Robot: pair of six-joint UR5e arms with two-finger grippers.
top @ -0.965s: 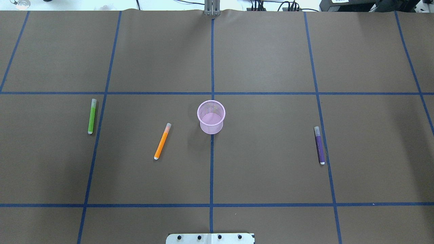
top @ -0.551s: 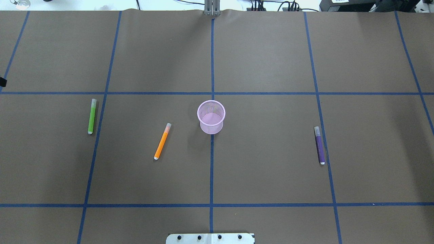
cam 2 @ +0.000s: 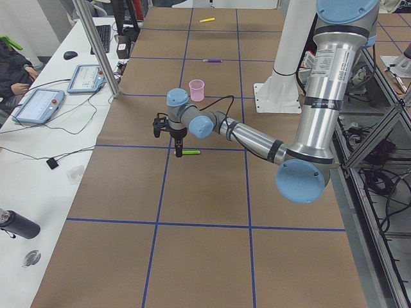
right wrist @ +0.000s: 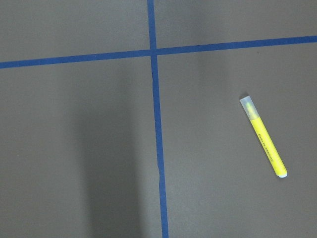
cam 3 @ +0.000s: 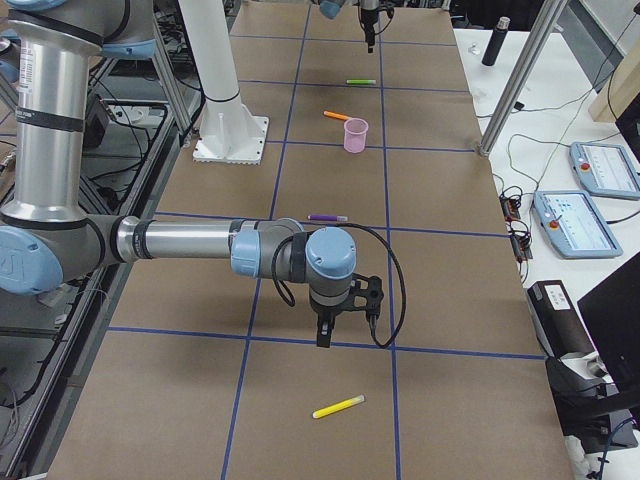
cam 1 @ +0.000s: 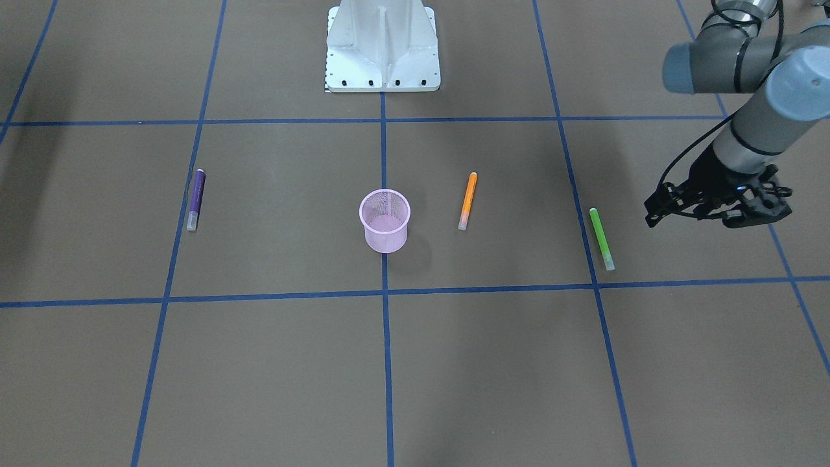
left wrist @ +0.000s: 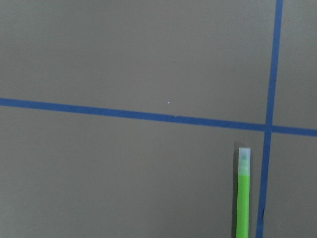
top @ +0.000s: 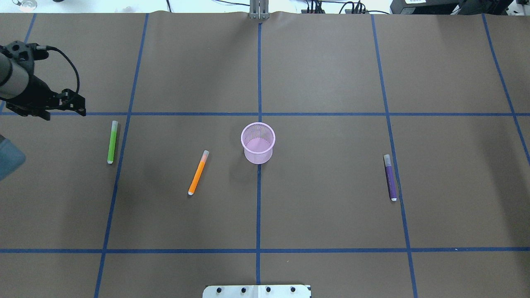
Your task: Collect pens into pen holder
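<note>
First pick, nothing collected yet: the pen holder (top: 257,156) stands upright mid-frame in the overhead and looks empty. Left gripper (top: 81,108) hangs at the upper left of the overhead, just past the cap end of the green pen (top: 112,142), not touching it. Its fingers are wide open. Left wrist view catches that pen only in its lower right corner, so it isn't centred.

Next move, my read: shift over the barrel, set fingers across the pen's axis, go low — it lies flat on the table (top: 331,74).

Right gripper (cam 3: 322,338) shows only in the right side view, above a tape line; fingers wide open. Yellow pen (cam 3: 339,406) lies near it, lower in that frame.

Orange pen (top: 198,172) lies between the green pen and the holder — carry above it. Purple pen (top: 390,177) is right of the holder, well apart.
</note>
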